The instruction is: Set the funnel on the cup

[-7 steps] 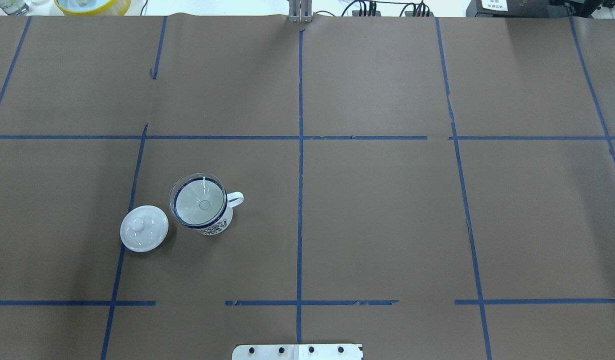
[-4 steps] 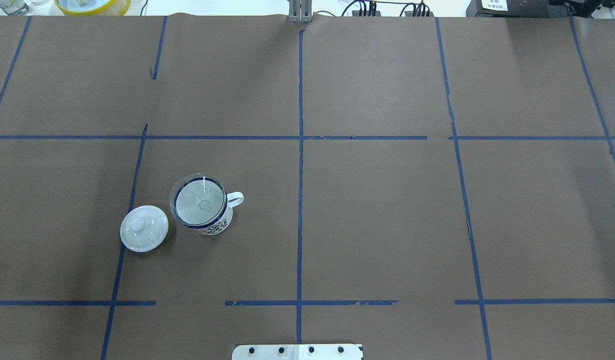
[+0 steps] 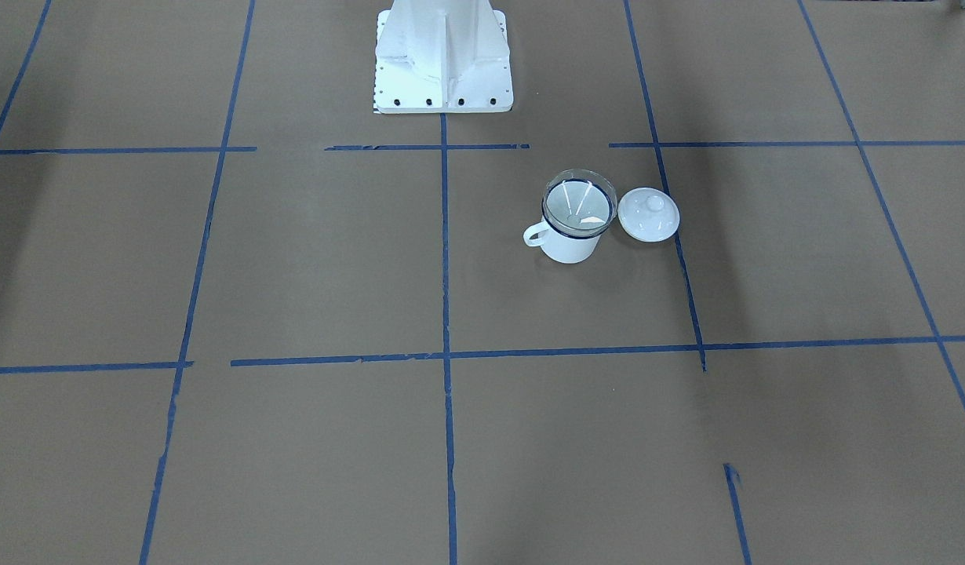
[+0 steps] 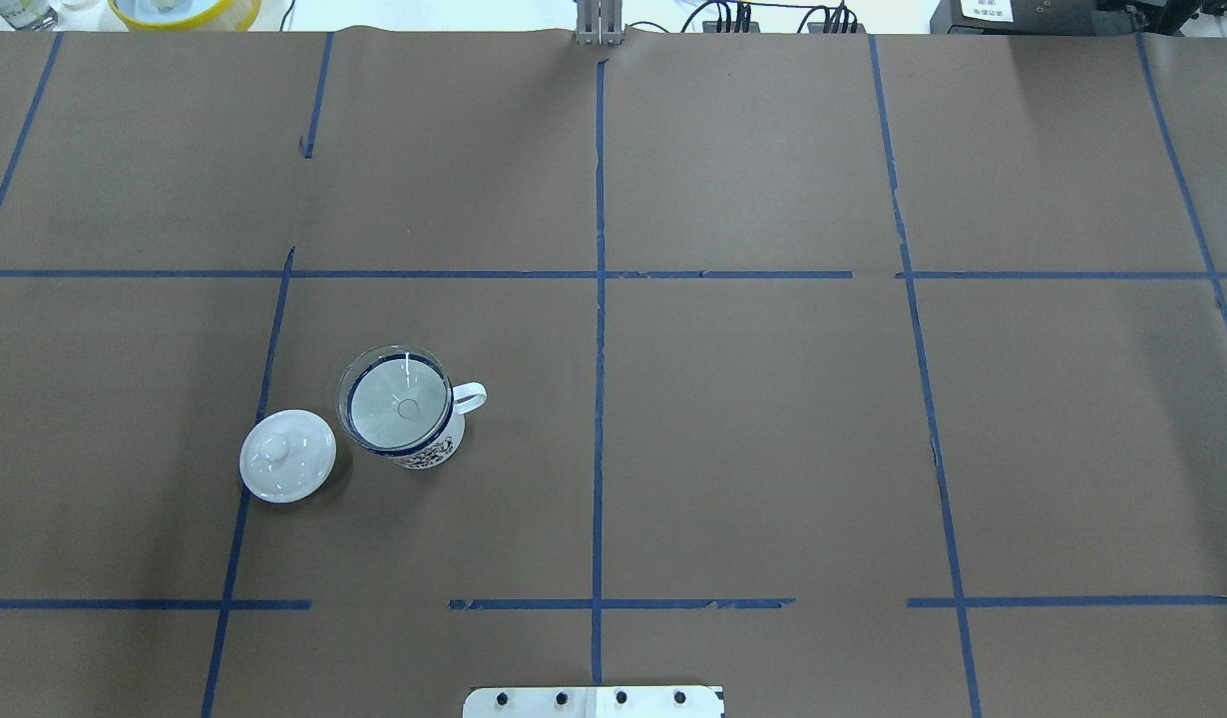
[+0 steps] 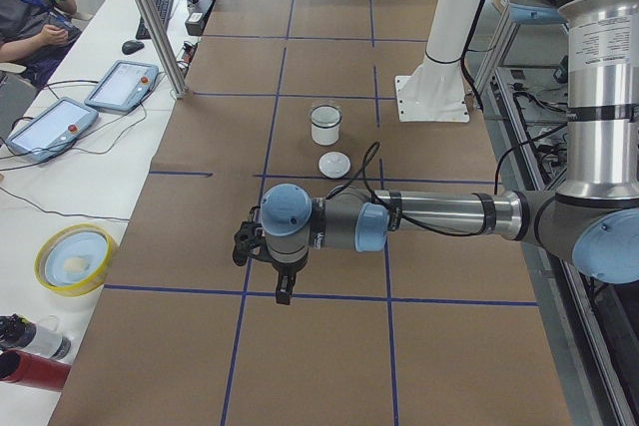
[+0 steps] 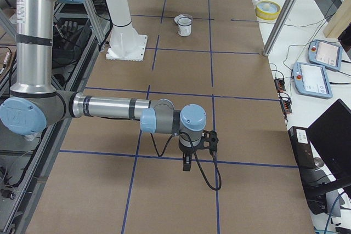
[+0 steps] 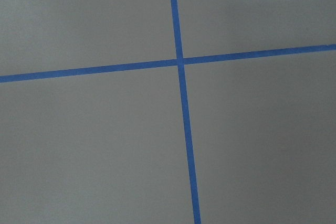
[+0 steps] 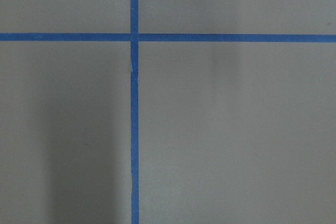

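Note:
The clear funnel [image 4: 399, 404] sits upright in the mouth of the white cup [image 4: 432, 451], spout down inside it. The cup's blue rim shows around the funnel and its handle points to the view's right. Both also show in the front-facing view, funnel [image 3: 579, 204] on cup [image 3: 573, 247]. My left gripper [image 5: 283, 294] shows only in the exterior left view, far from the cup over bare table; I cannot tell whether it is open or shut. My right gripper [image 6: 187, 165] shows only in the exterior right view, also far from the cup; I cannot tell its state.
A round white knobbed lid [image 4: 287, 456] lies on the table just left of the cup. The robot's white base [image 3: 443, 63] stands at the table's near middle. A yellow bowl [image 4: 185, 10] and pendant tablets [image 5: 122, 84] lie beyond the far edge.

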